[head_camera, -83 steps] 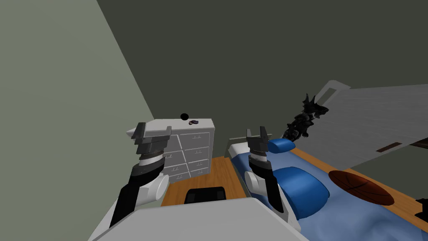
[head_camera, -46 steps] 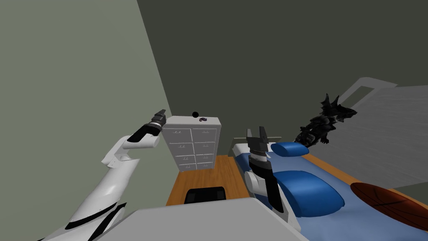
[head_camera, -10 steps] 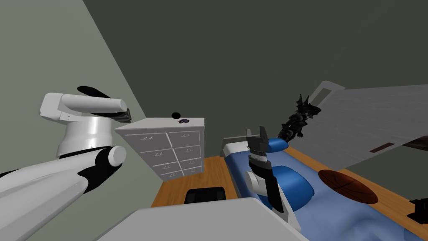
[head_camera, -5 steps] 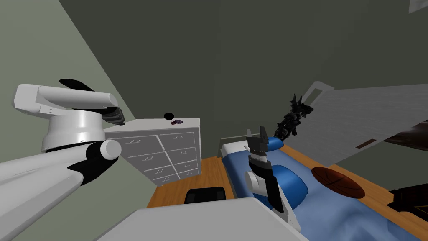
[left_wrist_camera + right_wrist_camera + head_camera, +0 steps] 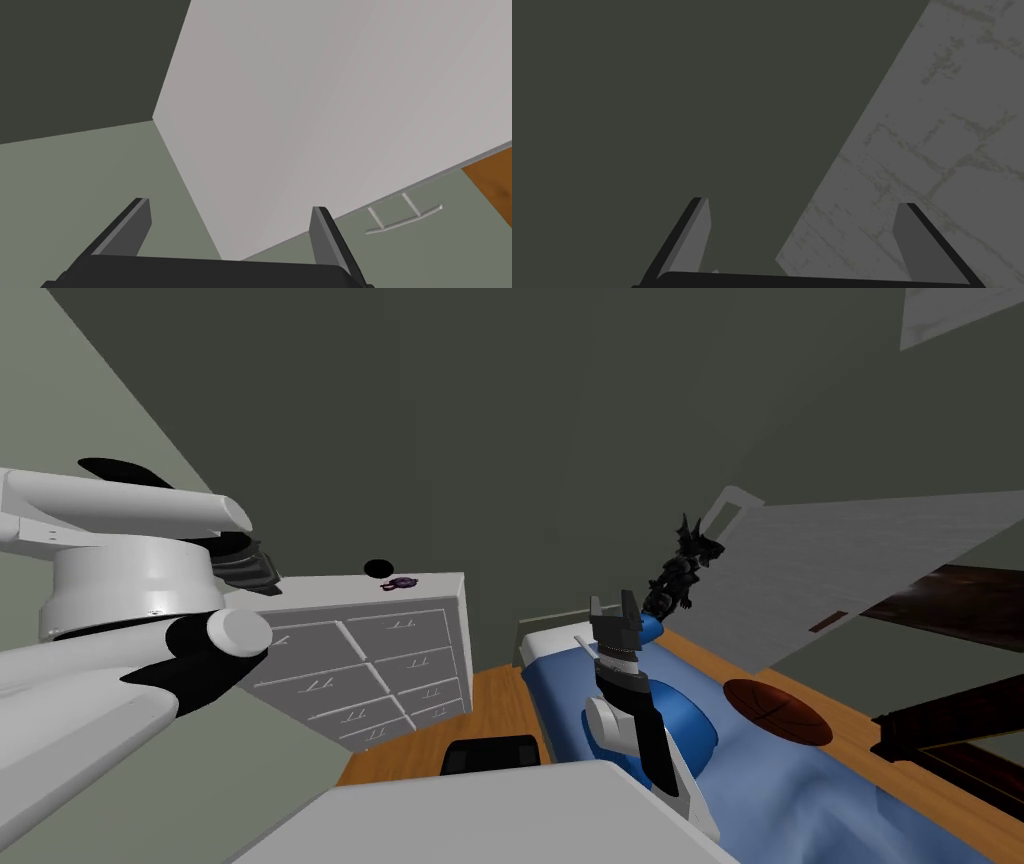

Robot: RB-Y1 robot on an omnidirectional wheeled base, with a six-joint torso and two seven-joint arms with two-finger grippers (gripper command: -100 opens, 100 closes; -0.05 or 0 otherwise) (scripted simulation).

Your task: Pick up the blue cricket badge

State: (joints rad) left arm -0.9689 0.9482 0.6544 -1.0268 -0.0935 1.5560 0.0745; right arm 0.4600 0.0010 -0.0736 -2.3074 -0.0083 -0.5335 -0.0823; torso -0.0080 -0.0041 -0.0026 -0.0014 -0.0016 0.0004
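On dresser (image 5: 400,664), badge (image 5: 401,584) beyond left fingers (image 5: 132,225).

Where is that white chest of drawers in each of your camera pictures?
Head view: chest of drawers left of centre, beside the bed, small bluish badge on top.
Left wrist view: its pale flat face ahead of the left gripper, jaws open.
Right wrist view: the right gripper, jaws open, points elsewhere.
Shared landmark: drawer handles, in head and left wrist views.

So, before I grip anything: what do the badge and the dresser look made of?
Badge: dark purple-blue, too small to tell material. Dresser: plain matte light grey, no grain, so painted wood or laminate perhaps; thin pale bar handles look maybe metal.
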